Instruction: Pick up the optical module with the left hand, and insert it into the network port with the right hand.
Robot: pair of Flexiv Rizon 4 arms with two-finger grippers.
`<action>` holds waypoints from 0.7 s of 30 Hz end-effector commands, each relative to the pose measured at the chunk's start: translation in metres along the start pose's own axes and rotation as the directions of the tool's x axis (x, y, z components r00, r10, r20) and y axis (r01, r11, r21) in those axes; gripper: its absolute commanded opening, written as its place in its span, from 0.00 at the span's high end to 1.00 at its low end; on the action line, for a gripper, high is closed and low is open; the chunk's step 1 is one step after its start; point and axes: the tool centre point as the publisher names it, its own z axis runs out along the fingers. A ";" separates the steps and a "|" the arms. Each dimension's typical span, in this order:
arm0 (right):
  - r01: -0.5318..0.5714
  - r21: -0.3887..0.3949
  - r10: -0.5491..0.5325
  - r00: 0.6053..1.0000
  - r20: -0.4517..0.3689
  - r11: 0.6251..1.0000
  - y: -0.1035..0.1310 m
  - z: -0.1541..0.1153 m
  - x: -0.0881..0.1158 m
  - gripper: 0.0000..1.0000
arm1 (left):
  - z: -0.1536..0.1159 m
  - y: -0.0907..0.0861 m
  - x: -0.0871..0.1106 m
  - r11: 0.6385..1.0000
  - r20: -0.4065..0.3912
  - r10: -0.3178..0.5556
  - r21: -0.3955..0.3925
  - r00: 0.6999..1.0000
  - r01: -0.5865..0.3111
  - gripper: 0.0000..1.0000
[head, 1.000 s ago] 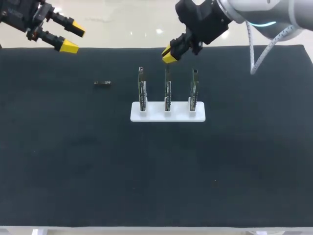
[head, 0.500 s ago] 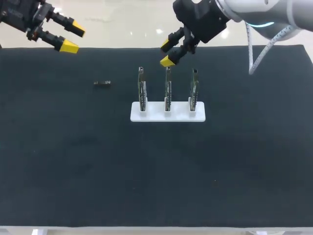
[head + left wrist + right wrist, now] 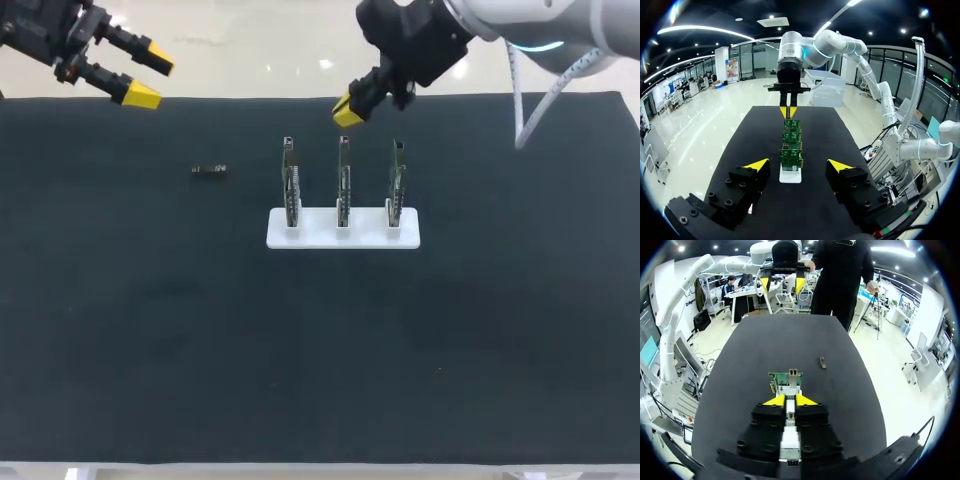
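Left gripper (image 3: 150, 78) wide open, empty, over far-left corner of table (image 3: 120, 330); optical module (image 3: 209, 170) lies flat nearby, left of board rack (image 3: 343, 238). Right gripper (image 3: 348, 110) closed on nothing, above rack. Best approach: descend w/ fingers straddling module's narrow width.

The left arm (image 3: 35, 28) sat at the far-left corner of the head view, only its dark wrist showing. The left gripper (image 3: 146, 75) pointed inward and slightly down, its two yellow-tipped fingers (image 3: 141, 96) spread well apart; its own wrist view showed the same wide gap. The right arm (image 3: 540, 20) reached in from the far-right corner past the middle, pale links ending in a black wrist. The right gripper (image 3: 348, 110) angled down and to the left, its yellow tips pressed together, as its own wrist view confirmed.
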 end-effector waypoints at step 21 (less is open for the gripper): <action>0.001 -0.001 -0.001 1.000 -0.005 1.000 -0.002 0.017 0.010 1.00 | 0.000 0.001 0.000 1.000 -0.003 -0.001 0.003 1.000 0.001 0.00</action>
